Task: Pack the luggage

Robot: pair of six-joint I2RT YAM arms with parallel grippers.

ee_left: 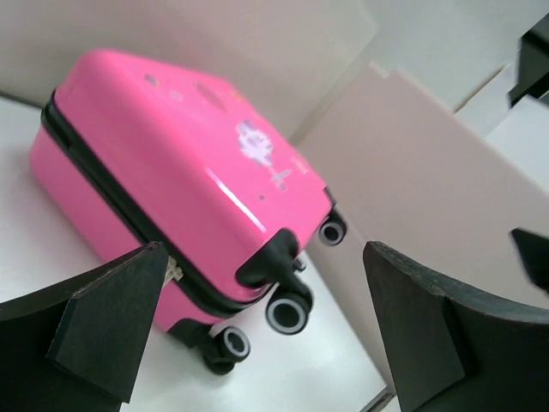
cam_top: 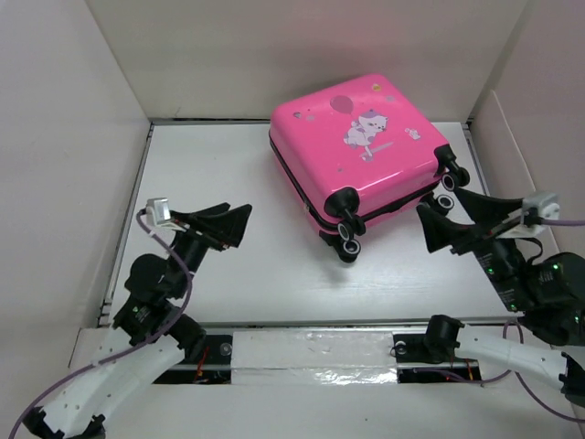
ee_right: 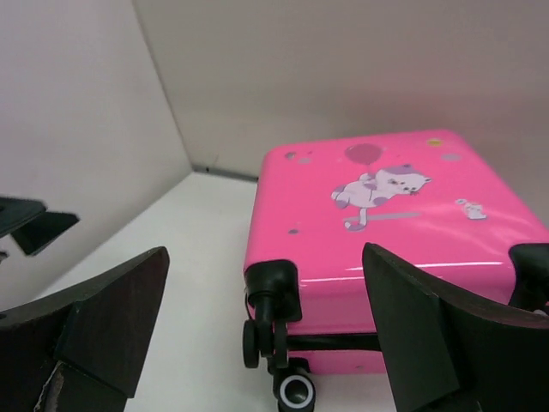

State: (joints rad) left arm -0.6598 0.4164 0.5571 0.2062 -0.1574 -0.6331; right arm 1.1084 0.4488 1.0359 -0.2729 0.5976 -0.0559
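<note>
Luggage [cam_top: 356,146]: zipped shut, laid flat on the table [cam_top: 219,155].
Left gripper [cam_top: 236,226]: jaws spread wide, nothing held.
Right gripper [cam_top: 439,215]: jaws spread wide, nothing held.

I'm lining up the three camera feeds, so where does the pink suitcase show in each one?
Top external: the luggage lies flat and closed, upper right of centre.
Left wrist: the luggage fills the left and centre.
Right wrist: the luggage sits centre right.
Shared landmark: the cartoon animal print on its top face.
</note>
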